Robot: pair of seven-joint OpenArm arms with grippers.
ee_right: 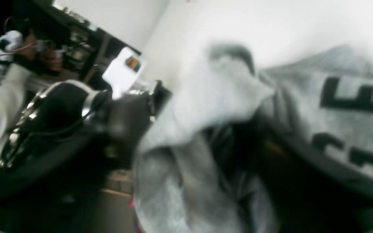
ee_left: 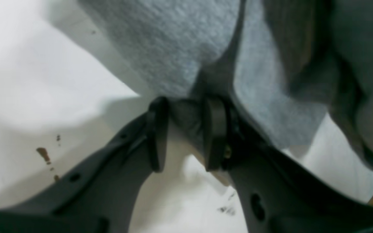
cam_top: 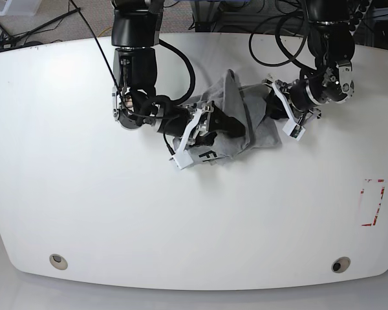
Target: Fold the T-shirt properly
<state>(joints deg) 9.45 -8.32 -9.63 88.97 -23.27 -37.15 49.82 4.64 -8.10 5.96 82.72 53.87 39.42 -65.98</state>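
1. The T-shirt (cam_top: 236,119) lies bunched just above the middle of the white table (cam_top: 84,194), a peak of cloth standing up at its 12 o'clock edge.
2. The left gripper (ee_left: 186,132) is clamped on a fold of grey knit — cloth sits pinched between its two black fingers (ee_left: 217,129).
3. The right gripper (cam_top: 229,126) reaches into the heap from 9 o'clock; fabric drapes over it, and it is opening.
4. Black letters show at the shirt's 7 o'clock edge — and large in the right wrist view.
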